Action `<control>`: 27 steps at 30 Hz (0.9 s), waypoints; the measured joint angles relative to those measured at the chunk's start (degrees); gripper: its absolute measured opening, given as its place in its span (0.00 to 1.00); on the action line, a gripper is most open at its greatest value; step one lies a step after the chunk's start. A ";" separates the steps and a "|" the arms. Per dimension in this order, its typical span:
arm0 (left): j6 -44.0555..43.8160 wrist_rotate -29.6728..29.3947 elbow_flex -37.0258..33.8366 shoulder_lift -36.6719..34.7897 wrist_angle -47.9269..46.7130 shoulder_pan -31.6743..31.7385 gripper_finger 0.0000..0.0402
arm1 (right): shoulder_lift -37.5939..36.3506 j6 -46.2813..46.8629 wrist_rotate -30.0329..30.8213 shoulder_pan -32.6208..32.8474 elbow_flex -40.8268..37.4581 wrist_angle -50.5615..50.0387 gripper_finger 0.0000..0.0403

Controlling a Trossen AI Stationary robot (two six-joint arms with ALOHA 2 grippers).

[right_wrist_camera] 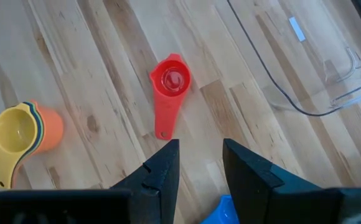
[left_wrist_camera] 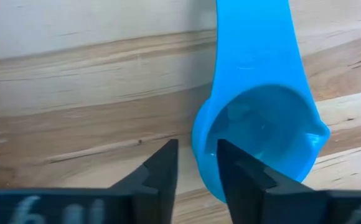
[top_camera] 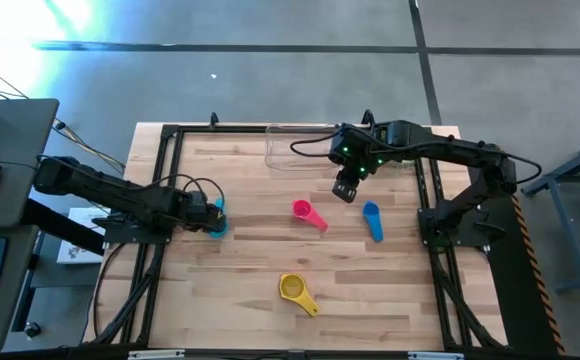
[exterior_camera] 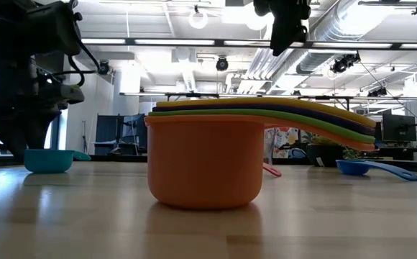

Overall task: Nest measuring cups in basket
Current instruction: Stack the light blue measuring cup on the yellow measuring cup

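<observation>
- The teal cup (left_wrist_camera: pixel 261 130) was being grasped on the bench (top_camera: pixel 370 300), well left of the basket (top_camera: pixel 295 143); the left gripper (left_wrist_camera: pixel 196 171) fingers straddled its rim, narrowly parted, contact not discernible.
- The right gripper (right_wrist_camera: pixel 199 165) was held empty, fingers part open, just beside the basket.
- Closing and lifting were judged next.

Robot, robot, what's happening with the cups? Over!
Left gripper straddling teal cup rim. Right gripper empty, above table. Stacked cups outside basket. Nothing blocking.
</observation>
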 joint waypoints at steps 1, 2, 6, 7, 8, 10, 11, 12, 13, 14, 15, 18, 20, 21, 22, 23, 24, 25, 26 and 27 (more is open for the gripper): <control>0.07 -0.02 0.00 0.00 0.04 0.00 0.22 | 0.00 0.26 0.03 0.00 0.00 0.00 0.28; 0.42 -0.03 0.00 0.00 0.04 0.00 0.19 | 0.00 0.27 0.12 0.00 0.00 0.00 0.28; 2.87 0.03 0.00 0.00 0.07 0.00 0.08 | 0.00 0.41 0.30 0.00 0.00 0.00 0.28; 3.56 0.06 0.00 0.00 0.15 0.00 0.05 | 0.01 0.43 0.43 0.00 0.00 0.00 0.28; 4.28 0.10 0.00 0.00 0.26 0.00 0.03 | 0.00 0.84 0.43 0.00 0.00 0.00 0.28; 5.78 0.12 0.00 0.00 0.40 0.00 0.02 | 0.00 1.93 0.43 0.00 0.00 0.01 0.28; 6.56 0.19 0.00 0.00 0.52 0.00 0.02 | 0.00 2.40 0.43 0.00 0.00 0.02 0.28; 7.54 0.37 0.00 0.00 0.78 0.00 0.02 | 0.00 3.05 0.43 0.00 0.00 0.02 0.28; 8.79 0.76 0.00 0.00 1.33 0.00 0.03 | 0.00 3.34 0.43 0.00 0.00 0.02 0.28; 9.99 1.18 0.00 0.00 2.08 0.00 0.03 | 0.00 3.86 0.43 0.00 0.00 0.01 0.28; 11.28 1.58 0.00 0.00 2.86 0.00 0.04 | 0.00 4.85 0.43 0.00 0.00 0.02 0.28; 15.80 3.44 0.36 0.02 4.46 0.00 0.02 | 0.00 8.04 -0.14 0.07 0.00 0.02 0.28; 19.40 4.43 1.47 0.02 4.83 0.00 0.01 | 0.00 10.31 -2.02 0.07 0.00 0.02 0.28; 21.13 4.52 2.22 0.02 4.77 -0.02 0.01 | 0.01 11.24 -2.98 0.07 0.00 0.02 0.28; 22.90 4.59 3.10 0.02 4.73 -0.02 0.01 | 0.00 12.38 -3.88 0.07 0.00 0.00 0.28; 24.94 4.59 4.11 0.02 4.70 -0.02 0.02 | 0.00 13.46 -4.63 0.07 0.00 0.01 0.28; 27.21 4.59 5.31 0.02 4.73 -0.02 0.02 | 0.00 14.45 -5.25 0.08 0.00 0.00 0.28; 29.47 4.59 6.56 0.02 4.74 -0.02 0.02 | 0.00 15.56 -5.48 0.14 0.00 0.01 0.28; 31.93 4.59 7.82 0.02 4.74 -0.02 0.02 | 0.00 16.62 -5.64 0.25 0.00 0.00 0.28; 34.56 4.59 9.15 0.02 4.74 -0.02 0.02 | 0.00 17.47 -5.58 0.40 0.00 0.02 0.28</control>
